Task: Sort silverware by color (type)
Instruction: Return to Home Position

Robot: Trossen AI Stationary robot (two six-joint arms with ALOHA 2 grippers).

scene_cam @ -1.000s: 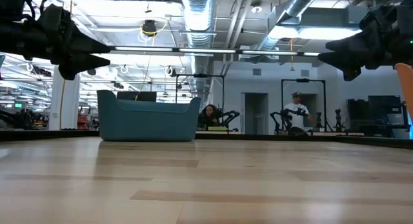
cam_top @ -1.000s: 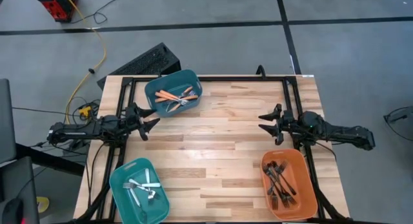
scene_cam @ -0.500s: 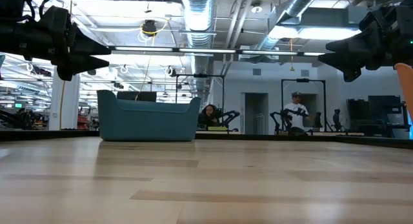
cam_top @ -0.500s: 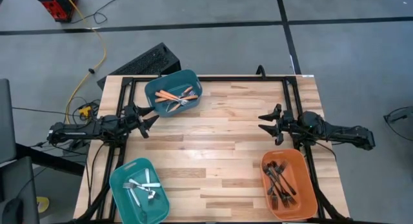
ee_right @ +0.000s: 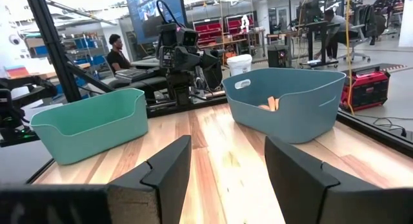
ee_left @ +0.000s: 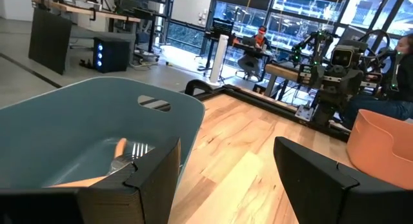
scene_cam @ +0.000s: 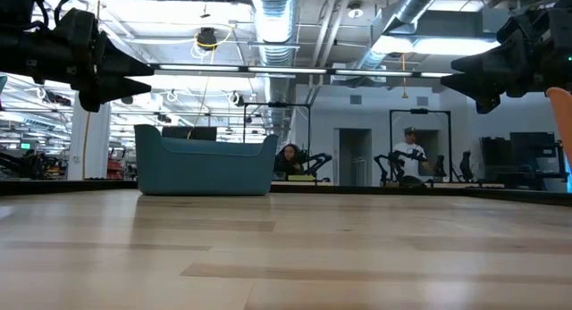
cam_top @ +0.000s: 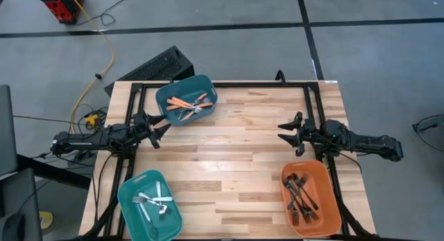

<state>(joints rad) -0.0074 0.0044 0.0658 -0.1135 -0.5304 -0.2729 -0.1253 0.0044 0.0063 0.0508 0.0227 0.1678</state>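
Neatly, orange-handled forks (cam_top: 187, 103), black forks (cam_top: 300, 192), white forks (cam_top: 152, 201) lie apart.

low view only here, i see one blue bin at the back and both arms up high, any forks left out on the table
Observer: None. The high view shows only bare wood on the table between the bins.
Operator: so is it sorted right
Observer: It looks so. Orange-handled forks lie in the dark teal bin, white forks in the light teal bin, and black forks in the orange bin.
Operator: grippers holding anything
Observer: No. The wrist views show the left gripper and the right gripper open and empty.
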